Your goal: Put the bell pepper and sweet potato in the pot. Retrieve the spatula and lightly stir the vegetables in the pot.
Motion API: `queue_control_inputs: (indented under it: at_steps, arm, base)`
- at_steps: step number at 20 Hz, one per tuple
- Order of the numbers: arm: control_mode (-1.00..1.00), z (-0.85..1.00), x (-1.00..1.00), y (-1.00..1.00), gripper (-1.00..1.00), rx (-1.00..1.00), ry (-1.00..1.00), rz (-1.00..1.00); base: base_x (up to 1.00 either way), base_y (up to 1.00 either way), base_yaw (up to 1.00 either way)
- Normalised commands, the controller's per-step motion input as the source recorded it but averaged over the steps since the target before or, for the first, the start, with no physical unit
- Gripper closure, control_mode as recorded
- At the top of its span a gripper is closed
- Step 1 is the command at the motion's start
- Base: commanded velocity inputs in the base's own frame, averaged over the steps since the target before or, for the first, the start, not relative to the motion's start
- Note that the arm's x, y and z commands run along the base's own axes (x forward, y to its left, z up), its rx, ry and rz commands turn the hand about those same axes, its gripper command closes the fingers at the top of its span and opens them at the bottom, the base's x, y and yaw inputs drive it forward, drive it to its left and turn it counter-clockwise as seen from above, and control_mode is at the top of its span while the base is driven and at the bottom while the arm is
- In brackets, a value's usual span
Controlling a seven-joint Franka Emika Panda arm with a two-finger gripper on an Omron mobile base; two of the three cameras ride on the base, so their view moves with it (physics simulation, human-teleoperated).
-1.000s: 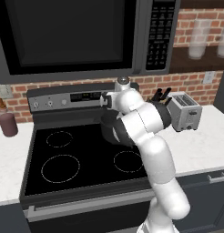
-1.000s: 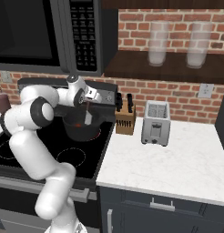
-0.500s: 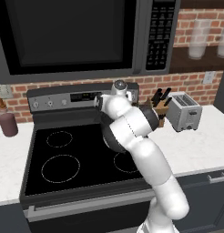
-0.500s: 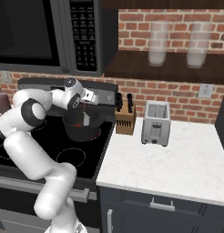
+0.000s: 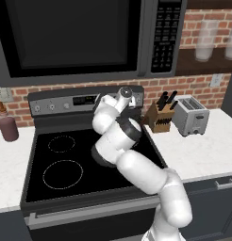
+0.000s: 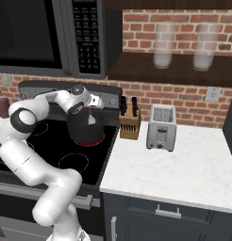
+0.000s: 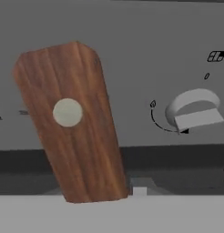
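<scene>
Stir step: gripper [image 6: 93, 101] over pot [image 6: 85, 132] — wooden spatula handle [image 7: 73, 123] apparently held, finger gap not discernible. Next: lower blade, gentle sweeps w/o tipping pot.

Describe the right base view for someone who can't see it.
A white robot arm reaches over a black stove toward a dark pot on a red-glowing burner. Right of it, a knife block and toaster sit on a white counter.

Flat, even rendered light fills the kitchen, soft and slightly blurred throughout, with the microwave [image 5: 70, 37] dark above the stove and only faint shadows beneath it.
</scene>
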Motion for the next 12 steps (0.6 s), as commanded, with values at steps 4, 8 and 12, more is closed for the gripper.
queue_control_inputs:
  at_steps: [4, 8, 12]
  arm:
    - [-1.00, -0.49, 0.00, 0.13, 1.00, 0.05, -0.17, 0.12]
    - [-1.00, -0.04, -0.17, 0.04, 1.00, 0.08, -0.18, 0.09]
    - [-1.00, 0.14, -0.34, 0.04, 1.00, 0.02, -0.08, 0.01]
  base:
    - [0.00, 0.00, 0.00]
    - [0.00, 0.00, 0.00]
    - [0.00, 0.00, 0.00]
